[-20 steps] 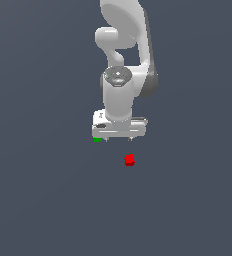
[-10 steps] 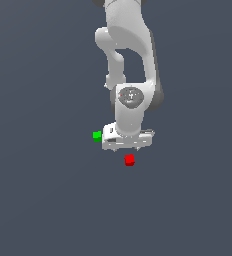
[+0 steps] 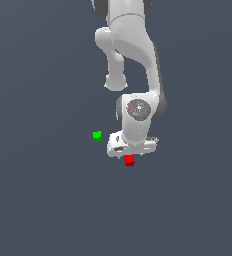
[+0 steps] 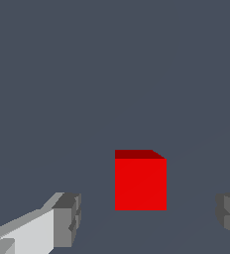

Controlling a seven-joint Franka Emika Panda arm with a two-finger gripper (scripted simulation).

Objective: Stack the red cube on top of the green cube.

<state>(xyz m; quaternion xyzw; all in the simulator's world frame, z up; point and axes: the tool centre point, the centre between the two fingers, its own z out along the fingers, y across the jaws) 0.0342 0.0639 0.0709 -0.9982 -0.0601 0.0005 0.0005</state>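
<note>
The red cube sits on the dark grey floor just below the white gripper in the exterior view. In the wrist view the red cube lies between and just beyond the two fingertips, which stand wide apart; the gripper is open and empty. The green cube sits on the floor toward the exterior view's left of the gripper, apart from it. It is out of the wrist view.
The white arm rises from the gripper toward the top of the exterior view. The floor is a plain dark grey surface.
The arm has swung toward the exterior view's right and lowered. The gripper has left the green cube's side and now hangs right over the red cube. Neither cube has moved.
</note>
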